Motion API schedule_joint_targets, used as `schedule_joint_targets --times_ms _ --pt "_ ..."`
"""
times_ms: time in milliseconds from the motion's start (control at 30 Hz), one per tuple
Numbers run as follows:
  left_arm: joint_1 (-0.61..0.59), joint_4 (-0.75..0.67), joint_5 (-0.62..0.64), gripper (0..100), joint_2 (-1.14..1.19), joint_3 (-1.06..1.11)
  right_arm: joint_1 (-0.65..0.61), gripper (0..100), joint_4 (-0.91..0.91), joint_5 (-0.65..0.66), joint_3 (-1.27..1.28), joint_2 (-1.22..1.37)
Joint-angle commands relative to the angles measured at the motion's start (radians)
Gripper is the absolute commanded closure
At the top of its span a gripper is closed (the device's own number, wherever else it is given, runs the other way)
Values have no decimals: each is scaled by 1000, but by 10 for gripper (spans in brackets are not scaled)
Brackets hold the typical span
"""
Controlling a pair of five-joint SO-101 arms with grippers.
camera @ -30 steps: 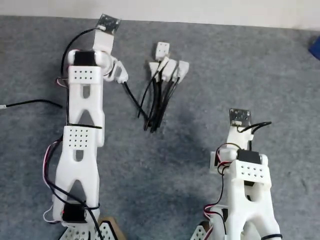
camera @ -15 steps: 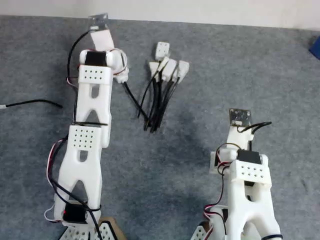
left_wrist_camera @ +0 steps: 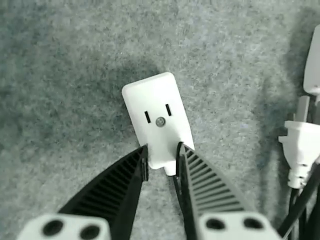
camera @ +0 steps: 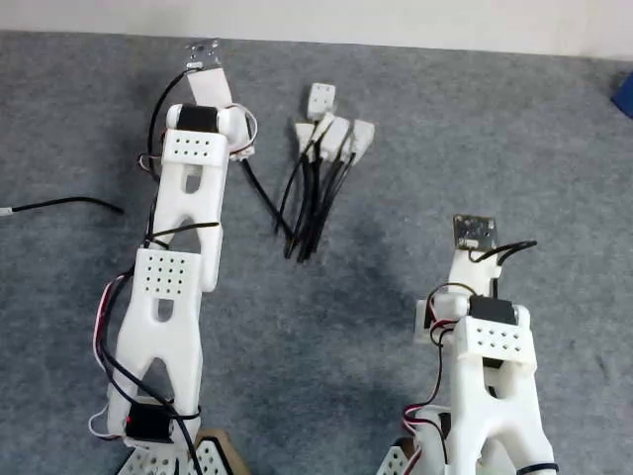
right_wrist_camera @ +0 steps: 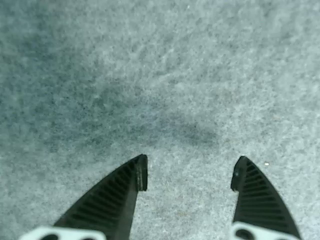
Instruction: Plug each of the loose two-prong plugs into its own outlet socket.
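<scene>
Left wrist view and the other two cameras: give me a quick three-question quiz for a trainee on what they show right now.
1. True or false: the left hand is shut on the end of the white outlet socket.
2. Pick one. The right hand is: A) open over bare grey carpet; B) shut on nothing; C) shut on the socket.
3. Fill in: the face of the held socket shows ___ narrow slots, with a small screw below and between them.

Key: 1 true; 2 A; 3 two.
</scene>
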Motion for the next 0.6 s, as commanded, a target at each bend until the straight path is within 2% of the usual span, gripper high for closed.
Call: schedule_joint_targets --times_ms 0,100,233,433,567 --pt "22 -17 -78 898 -44 -22 -12 727 -7 14 -7 1" --pt "33 -14 -137 898 -38 -93 -12 727 -7 14 -7 1" --pt "30 -15 -147 895 -36 -125 -12 727 -7 14 -7 1" --pt "31 -84 -144 713 -10 -27 -12 727 -7 14 -7 1" --pt "28 -124 -147 702 35 -24 -12 727 -7 14 -7 1"
